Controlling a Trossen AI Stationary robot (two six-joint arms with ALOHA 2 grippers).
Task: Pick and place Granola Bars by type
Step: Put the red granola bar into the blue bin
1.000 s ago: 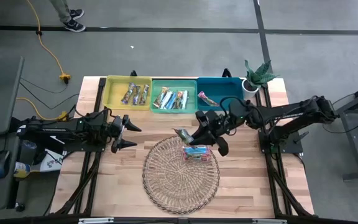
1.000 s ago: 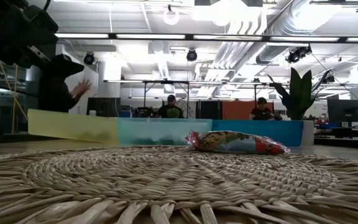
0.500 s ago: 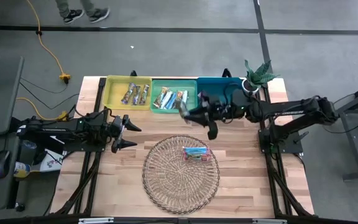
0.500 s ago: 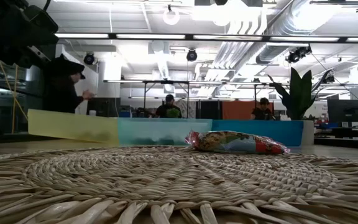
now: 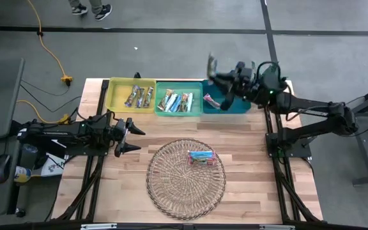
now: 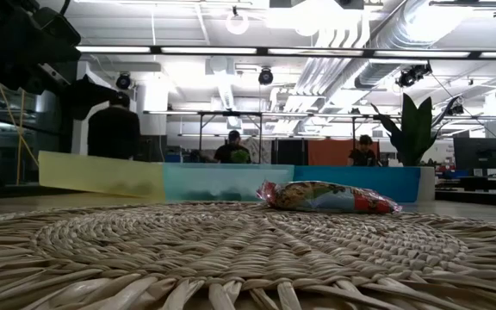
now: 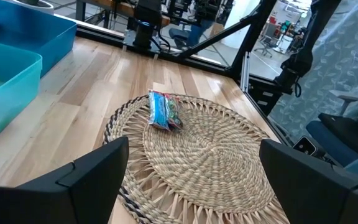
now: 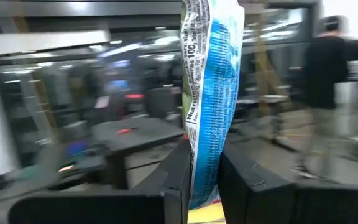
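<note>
Right gripper (image 5: 217, 69) has carried a bar (image 8: 209, 99) past the blue bin's (image 5: 225, 106) far edge.

Glossy wrapped bars lie on rough woven wicker tray (image 7: 216, 168), wooden table (image 7: 67, 118).

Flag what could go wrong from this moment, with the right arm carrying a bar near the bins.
1. The right pincer grips a snack bar only at its lower end, above the blue bin's far edge; released here, it could fall behind the table.
2. That bin holds a pink bar, while the carried wrapper looks blue and white, so it may land with the wrong kind.
3. Two bars remain on the wicker mat; the left pincer waits open beside it.
</note>
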